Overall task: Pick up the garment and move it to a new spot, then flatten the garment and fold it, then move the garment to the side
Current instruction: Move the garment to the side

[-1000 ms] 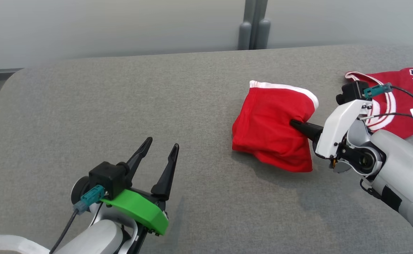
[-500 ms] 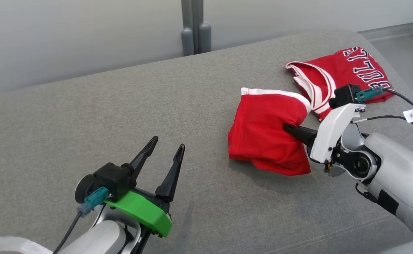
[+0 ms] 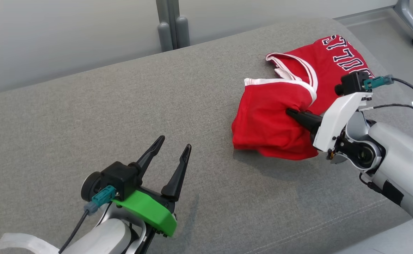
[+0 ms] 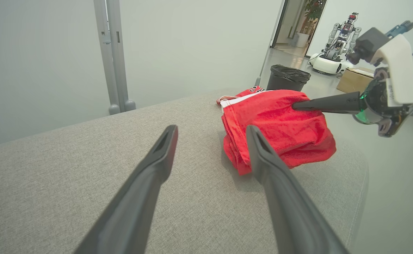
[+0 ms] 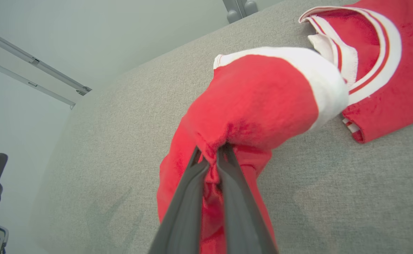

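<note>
I'm looking forward and down from the head camera across the grey upholstered surface (image 3: 86,116). My left wrist camera is sitting low over it, facing the folded red garment (image 4: 280,130) from a little way off. My right wrist camera is hovering close above that same garment, which all three views are sharing.

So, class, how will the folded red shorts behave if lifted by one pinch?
Probably floppy: the red shorts bunch and sag around the shut right claw. Likely light, since one pinch gathers them. The fold may well fall open.
</note>
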Motion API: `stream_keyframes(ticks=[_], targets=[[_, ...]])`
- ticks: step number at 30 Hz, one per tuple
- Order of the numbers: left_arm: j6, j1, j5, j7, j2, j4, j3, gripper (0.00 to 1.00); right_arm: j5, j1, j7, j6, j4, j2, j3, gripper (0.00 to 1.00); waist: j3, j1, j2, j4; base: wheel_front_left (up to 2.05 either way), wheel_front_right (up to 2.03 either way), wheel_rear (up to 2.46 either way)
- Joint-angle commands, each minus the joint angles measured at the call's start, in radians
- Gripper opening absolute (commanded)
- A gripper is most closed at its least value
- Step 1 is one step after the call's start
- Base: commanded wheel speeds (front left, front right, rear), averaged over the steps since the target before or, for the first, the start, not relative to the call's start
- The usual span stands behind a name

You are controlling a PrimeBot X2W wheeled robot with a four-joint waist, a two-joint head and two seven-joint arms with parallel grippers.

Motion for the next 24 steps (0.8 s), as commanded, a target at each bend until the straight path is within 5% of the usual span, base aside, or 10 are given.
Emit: stream_keyframes(ticks=[1,10,24], targets=[[-0.005,-0.014,0.008,0.0,-0.001,0.0,0.001,1.0,-0.008,-0.016,-0.01,0.0,-0.005,0.0,0.0,0.0,0.009,0.0,-0.0001,0.004,0.0,0.0,0.0],[-0.016,-0.042,0.014,0.008,0.006,0.008,0.0,1.0,-0.077,-0.136,0.004,0.0,-0.016,-0.067,0.042,0.0,0.08,0.0,-0.0001,0.049,0.0,0.0,0.0],[-0.045,-0.102,0.031,0.002,-0.004,0.032,0.018,1.0,-0.162,-0.337,0.04,0.0,-0.225,-0.277,0.166,0.0,0.237,0.0,-0.0001,0.159,0.0,0.0,0.0]])
